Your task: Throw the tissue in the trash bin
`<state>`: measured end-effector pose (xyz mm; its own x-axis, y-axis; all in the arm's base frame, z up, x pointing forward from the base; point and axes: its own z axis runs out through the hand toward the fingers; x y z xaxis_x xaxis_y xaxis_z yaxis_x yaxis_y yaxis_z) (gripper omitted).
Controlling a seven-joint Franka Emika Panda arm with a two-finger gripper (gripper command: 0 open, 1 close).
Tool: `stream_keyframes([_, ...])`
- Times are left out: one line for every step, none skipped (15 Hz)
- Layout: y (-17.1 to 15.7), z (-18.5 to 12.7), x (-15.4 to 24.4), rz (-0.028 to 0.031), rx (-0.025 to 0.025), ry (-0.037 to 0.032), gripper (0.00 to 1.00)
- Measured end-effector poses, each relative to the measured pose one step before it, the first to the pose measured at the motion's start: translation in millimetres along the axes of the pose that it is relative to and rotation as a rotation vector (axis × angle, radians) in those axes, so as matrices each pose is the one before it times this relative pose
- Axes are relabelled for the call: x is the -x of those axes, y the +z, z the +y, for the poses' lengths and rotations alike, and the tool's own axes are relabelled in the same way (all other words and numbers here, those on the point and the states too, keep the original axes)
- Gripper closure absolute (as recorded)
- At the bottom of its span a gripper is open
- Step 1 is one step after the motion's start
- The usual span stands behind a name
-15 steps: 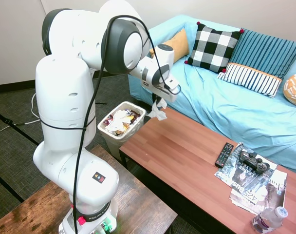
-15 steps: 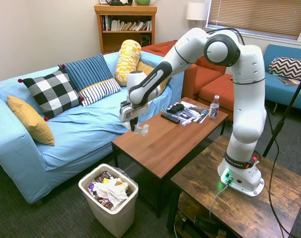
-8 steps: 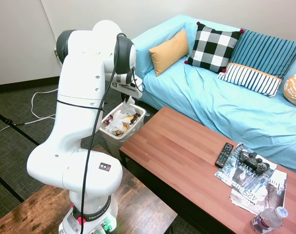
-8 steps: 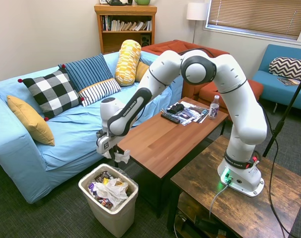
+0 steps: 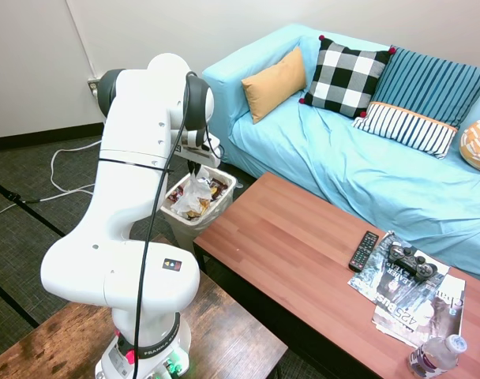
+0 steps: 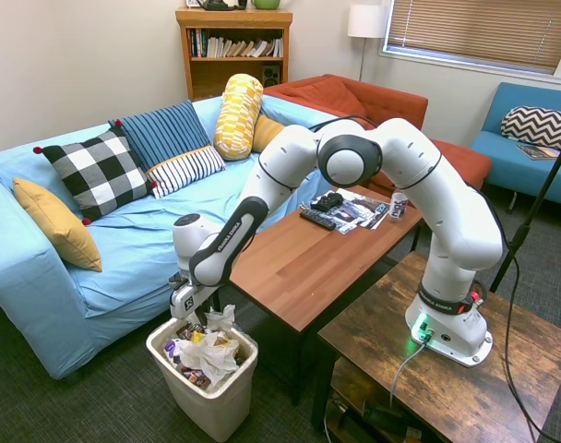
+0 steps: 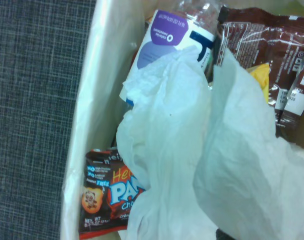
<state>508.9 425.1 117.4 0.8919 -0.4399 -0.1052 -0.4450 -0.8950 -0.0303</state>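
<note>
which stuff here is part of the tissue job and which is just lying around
Part of the job:
- tissue, hanging at the gripper just above the bin
- trash bin, full of wrappers and paper

Just lying about:
- remote
- game controller
- magazines
- water bottle
- sofa cushions

I see a blue sofa (image 5: pixel 358 170) carrying a mustard cushion (image 5: pixel 276 83), a black-and-white checked cushion (image 5: pixel 346 76) and striped cushions (image 5: pixel 406 126). On the wooden coffee table (image 5: pixel 291 249), near its far right corner, a TV remote (image 5: pixel 363 250) lies beside magazines (image 5: pixel 406 296) with a game controller (image 5: pixel 410 260) on top. A water bottle (image 5: pixel 436 355) stands at the near right edge. Across the room I make out a bookshelf (image 6: pixel 232 48) and an orange sofa (image 6: pixel 391 138).
</note>
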Motion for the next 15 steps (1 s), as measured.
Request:
stream_keyframes([-0.68, -0.37, -0.75, 0.00136, -0.00129, 0.00057, 0.0])
stream_keyframes([-0.54, 0.22, -1.63, 0.00228, -0.00045, 0.00177, 0.0])
stream_keyframes([-0.99, 0.21, -2.5, 0.0036, -0.00109, 0.00269, 0.0])
stream_keyframes([-1.4, -0.14, -2.67, 0.00383, -0.00174, 0.00262, 0.0])
stream_keyframes([-1.63, -0.52, -2.33, 0.00343, -0.00216, 0.00209, 0.0])
stream_keyframes([-1.42, -0.37, -2.07, 0.00283, -0.00146, 0.00192, 0.0])
stream_keyframes([-0.93, 0.05, -1.97, 0.00244, -0.00036, 0.00198, 0.0])
stream_keyframes([-0.61, 0.67, -2.05, 0.0026, 0.00037, 0.00247, 0.0])
stream_keyframes([-0.92, 0.64, -1.86, 0.00249, 0.00032, 0.0021, 0.0])
stream_keyframes([-1.32, 0.41, -1.53, 0.0022, 0.00021, 0.00174, 0.0])
stream_keyframes([-1.35, 0.36, -1.32, 0.0017, 0.00057, 0.00171, 0.0])
stream_keyframes([-1.37, 0.29, -1.29, 0.00181, 0.00007, 0.00232, 0.0])
stream_keyframes([-1.02, 0.2, -1.02, 0.00161, -0.00025, 0.00334, 0.0])
stream_keyframes([-1.03, 0.11, -0.9, 0.00152, -0.00056, 0.00373, 0.0])
stream_keyframes([-1.59, -0.22, -0.5, 0.00104, -0.00123, 0.00185, 0.0])
